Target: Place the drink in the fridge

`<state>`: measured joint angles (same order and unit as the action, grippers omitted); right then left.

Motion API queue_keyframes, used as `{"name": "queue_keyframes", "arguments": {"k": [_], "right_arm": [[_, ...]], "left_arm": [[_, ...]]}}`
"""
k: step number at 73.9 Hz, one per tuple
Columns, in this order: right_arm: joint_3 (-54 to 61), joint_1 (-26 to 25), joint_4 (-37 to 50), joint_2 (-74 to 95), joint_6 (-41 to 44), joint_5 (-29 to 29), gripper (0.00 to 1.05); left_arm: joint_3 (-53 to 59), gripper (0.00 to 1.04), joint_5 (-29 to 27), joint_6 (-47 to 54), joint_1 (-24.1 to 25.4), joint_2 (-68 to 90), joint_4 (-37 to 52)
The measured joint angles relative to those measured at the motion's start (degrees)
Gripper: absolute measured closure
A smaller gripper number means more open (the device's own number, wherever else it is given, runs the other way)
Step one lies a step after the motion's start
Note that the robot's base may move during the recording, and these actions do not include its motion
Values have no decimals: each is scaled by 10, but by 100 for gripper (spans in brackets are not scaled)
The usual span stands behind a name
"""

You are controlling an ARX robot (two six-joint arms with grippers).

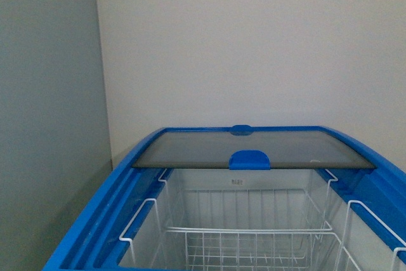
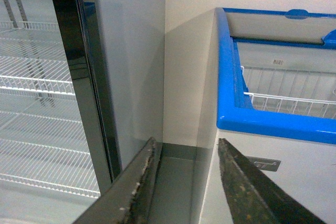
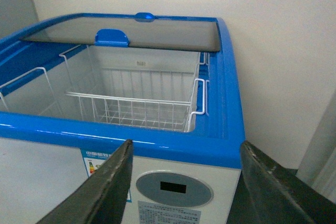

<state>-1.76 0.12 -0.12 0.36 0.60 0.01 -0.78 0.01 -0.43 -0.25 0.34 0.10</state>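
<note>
- While no small drink bottle shows in any of the three views, the task's thing cannot be placed: it is in neither claw and not in the part of the chest that is in view.
- Furthest left, the left wrist view takes in a tall grey-white upright cabinet (image 2: 131, 51) with a dark-framed glass door (image 2: 79, 77) and white wire shelves (image 2: 31, 82) behind the glass.
- The left claw (image 2: 184, 182) hangs before the narrow gap between that cabinet and the chest; its two dark, worn fingers (image 2: 142, 182) are spread wide with nothing between them.
- Next comes the white chest fridge with a glossy blue top rim (image 1: 95, 220), standing against a pale wall (image 1: 254, 30).
- Its dark sliding glass lid with a blue handle (image 1: 249, 160) sits pushed to the far end, so the near half lies open.
- Inside, white wire baskets (image 1: 254, 245) hang from the rim, and what shows of them looks empty.
- On the near face, the right wrist view shows an oval grey display panel (image 3: 173, 187) and part of a printed label (image 3: 94, 163).
- The right claw (image 3: 184, 182) hovers just short of that face, below the rim, fingers (image 3: 110, 182) wide apart and empty.
- As I judge it, the opening is ready but the pick-up is not yet done; the step in hand is finding the bottle.
- The next move calls for turning away from the chest to locate it, closing one claw around its body, then lifting it over the blue rim into a basket.
</note>
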Motion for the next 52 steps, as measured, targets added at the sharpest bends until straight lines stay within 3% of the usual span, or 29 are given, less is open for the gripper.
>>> {"name": "queue_keyframes", "arguments": {"k": [12,15,52], "right_arm": [[0,0,0,0,0,0,12],[0,0,0,0,0,0,6],[0,0,0,0,0,0,7]], "left_arm": [[0,10,0,0,0,0,0],[0,7,0,1,0,0,0],[0,8,0,1,0,0,0]]}}
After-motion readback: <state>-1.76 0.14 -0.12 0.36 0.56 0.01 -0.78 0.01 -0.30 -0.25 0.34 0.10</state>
